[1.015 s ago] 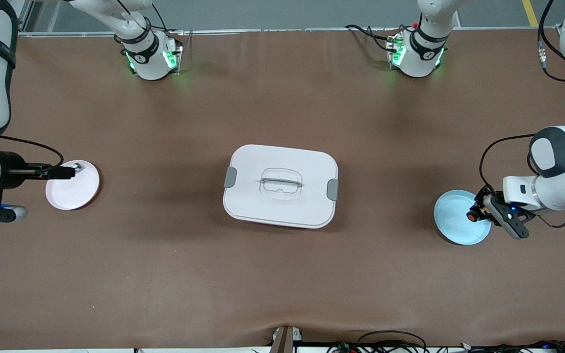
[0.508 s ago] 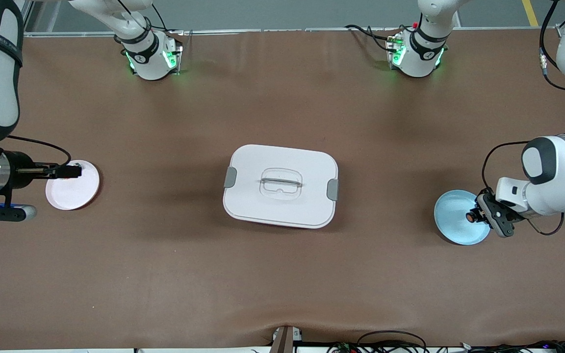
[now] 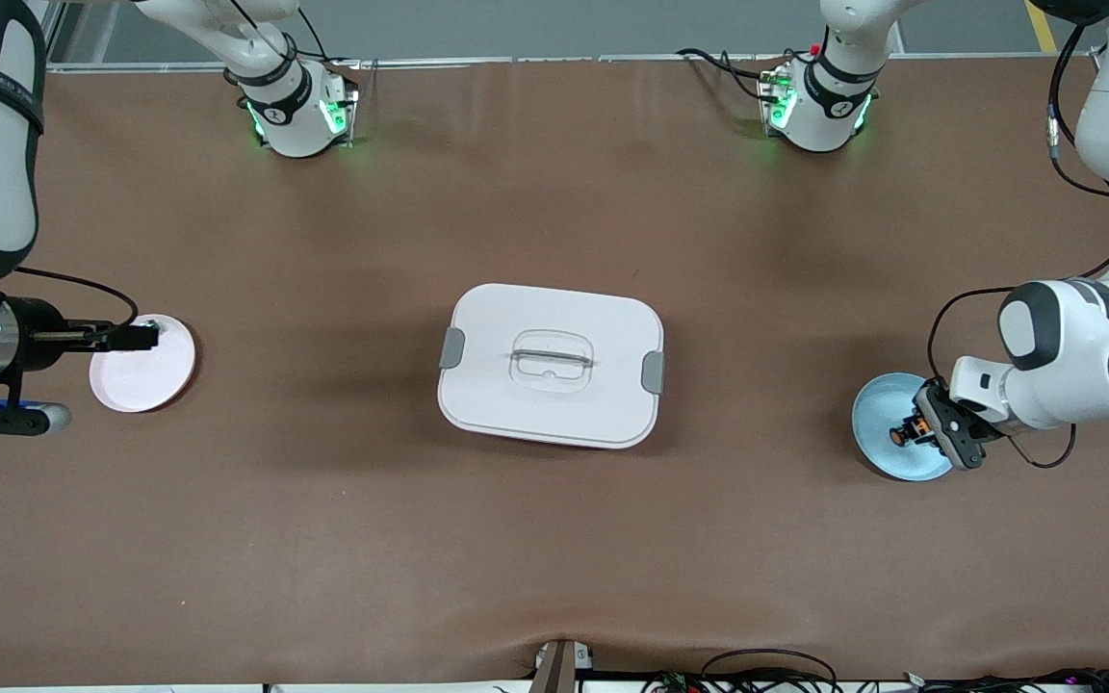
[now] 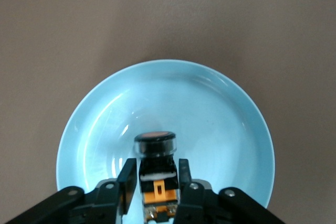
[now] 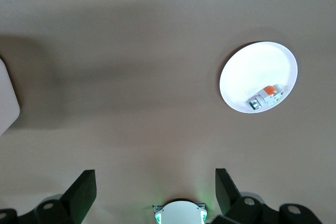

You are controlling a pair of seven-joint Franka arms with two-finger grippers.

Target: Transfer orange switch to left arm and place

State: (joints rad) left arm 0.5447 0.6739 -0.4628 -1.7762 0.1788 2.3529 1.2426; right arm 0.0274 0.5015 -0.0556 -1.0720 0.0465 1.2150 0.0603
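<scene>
The orange switch (image 3: 901, 435) is a small black cylinder with an orange face. My left gripper (image 3: 913, 435) is opening to let go of it just over the light blue plate (image 3: 882, 423) at the left arm's end of the table. In the left wrist view the switch (image 4: 155, 150) sits between the fingers of my left gripper (image 4: 155, 174), above the plate (image 4: 220, 114). My right gripper (image 3: 144, 335) is open and empty over the white plate (image 3: 145, 375) at the right arm's end. The white box (image 3: 551, 364) stands at the table's middle.
In the right wrist view, the white plate (image 5: 252, 72) holds a white-and-silver part with a red-orange bit (image 5: 265, 97). A corner of the box (image 5: 6, 98) shows at that view's edge. The arm bases (image 3: 290, 106) stand along the table's back edge.
My left gripper has swung and come down closer over the blue plate with the switch in it. My right gripper shifted slightly over the white plate a second ago and has held since.
</scene>
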